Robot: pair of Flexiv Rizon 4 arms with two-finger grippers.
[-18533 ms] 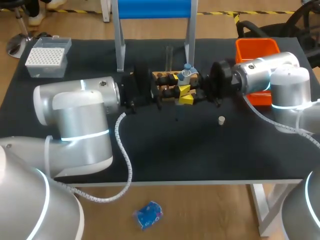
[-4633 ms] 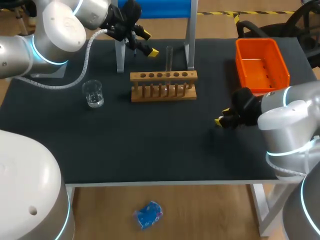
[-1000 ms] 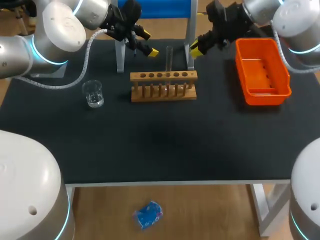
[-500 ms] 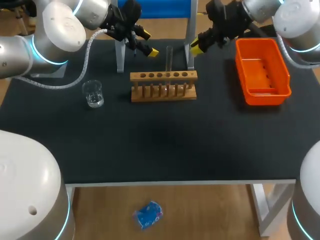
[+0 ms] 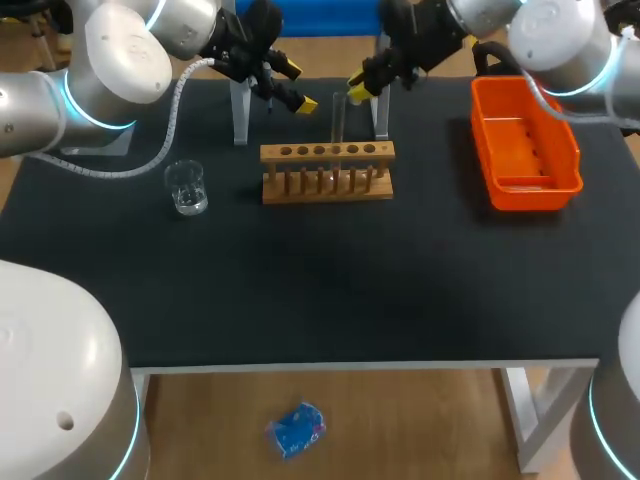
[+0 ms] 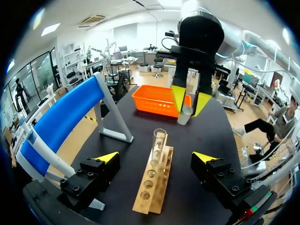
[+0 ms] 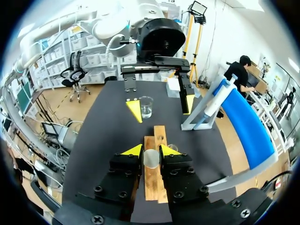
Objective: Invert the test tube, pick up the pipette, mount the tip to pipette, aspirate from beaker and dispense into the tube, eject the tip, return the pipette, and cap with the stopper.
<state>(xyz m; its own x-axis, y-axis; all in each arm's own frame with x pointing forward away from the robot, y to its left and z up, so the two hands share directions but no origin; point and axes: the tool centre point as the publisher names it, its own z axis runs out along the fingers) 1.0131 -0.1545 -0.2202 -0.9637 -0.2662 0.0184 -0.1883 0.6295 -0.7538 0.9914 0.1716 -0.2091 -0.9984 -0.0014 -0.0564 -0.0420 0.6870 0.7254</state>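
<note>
Though slim and clear as water, easy to find: glass test tube, upright in one hole of a pale wooden rack, a flat slab with a row of round holes, raised on thin posts. Near the tube's open rim, close yet apart from it, right gripper, yellow wedge tips on blocky black fingers, nipping a small, pale, rounded stopper from two sides. Left gripper spread wide with nothing between its tips, hanging beside a grey leg of the blue-topped stand, behind the rack's left end. On the matte black table, left of the rack, a squat clear beaker; well to the right, a glossy orange plastic bin, rectangular with rounded corners.
</note>
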